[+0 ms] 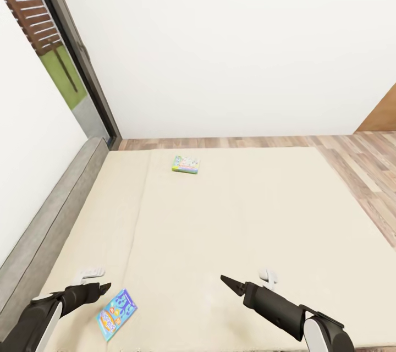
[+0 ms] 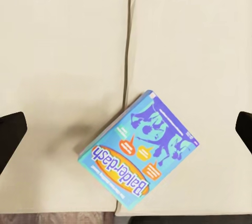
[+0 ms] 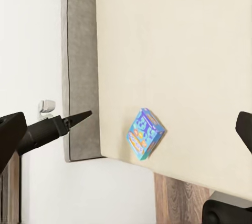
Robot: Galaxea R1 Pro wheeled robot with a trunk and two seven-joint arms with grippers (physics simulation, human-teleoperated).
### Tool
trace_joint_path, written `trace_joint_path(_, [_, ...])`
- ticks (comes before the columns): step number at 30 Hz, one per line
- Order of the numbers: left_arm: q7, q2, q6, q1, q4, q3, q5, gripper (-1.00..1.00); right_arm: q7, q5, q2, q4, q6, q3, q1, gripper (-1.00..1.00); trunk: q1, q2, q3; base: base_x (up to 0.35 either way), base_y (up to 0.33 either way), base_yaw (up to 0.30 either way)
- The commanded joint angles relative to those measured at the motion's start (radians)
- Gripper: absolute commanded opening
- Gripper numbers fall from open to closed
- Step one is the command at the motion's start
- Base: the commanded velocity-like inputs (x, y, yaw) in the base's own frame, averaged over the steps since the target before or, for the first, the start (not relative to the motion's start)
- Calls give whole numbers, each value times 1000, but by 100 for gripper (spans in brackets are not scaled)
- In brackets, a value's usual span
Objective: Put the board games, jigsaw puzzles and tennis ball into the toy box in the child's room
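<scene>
Two board games lie on the bed (image 1: 247, 214). The blue one (image 1: 116, 313) sits near the front left edge, just right of my left gripper (image 1: 103, 287). Seen from the left wrist, this blue box (image 2: 142, 150) lies flat on the mattress below the open left gripper (image 2: 126, 129), whose fingers (image 2: 10, 134) stand wide apart. A pale green game (image 1: 186, 164) rests far up the mattress. My right gripper (image 1: 226, 280) hovers open over the front middle of the bed, holding nothing. The right wrist view also catches the blue game (image 3: 144, 133). The table, toy box, jigsaw puzzles and tennis ball are out of view.
A low grey headboard (image 1: 49, 231) runs along the bed's left side, against a white wall with a tall grey-framed window (image 1: 66, 66). Wood-plank floor (image 1: 368, 176) lies beyond and to the right of the mattress.
</scene>
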Motion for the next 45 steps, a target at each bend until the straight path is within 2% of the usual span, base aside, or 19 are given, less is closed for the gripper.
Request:
trace_joint_path(1, [-5, 0, 7, -1, -1, 2, 0, 100, 8, 0, 1, -1, 6, -3, -1, 100, 0, -2, -3, 0, 0, 0])
trace_joint_path(13, [-6, 2, 9, -3, 3, 3, -2, 100, 74, -1, 1, -4, 7, -1, -1, 100, 0, -2, -22, 0, 0, 0])
trace_joint_path(32, [-10, 5, 36, -22, 6, 4, -2, 100, 117, -1, 1, -6, 8, 2, 1, 100, 0, -2, -53, 0, 0, 0])
trace_joint_path(36, [-10, 5, 40, -22, 6, 4, -2, 100, 164, 0, 0, -8, 7, 2, 2, 100, 0, -2, -60, 0, 0, 0])
trace_joint_path(41, [-10, 6, 43, -22, 6, 4, -2, 100, 287, 1, -1, -9, 1, 3, 3, 100, 0, -2, -68, 0, 0, 0])
trace_joint_path(45, [-10, 6, 43, -22, 6, 4, -2, 100, 359, 3, -1, -9, -9, 3, 1, 100, 0, -2, -74, 0, 0, 0])
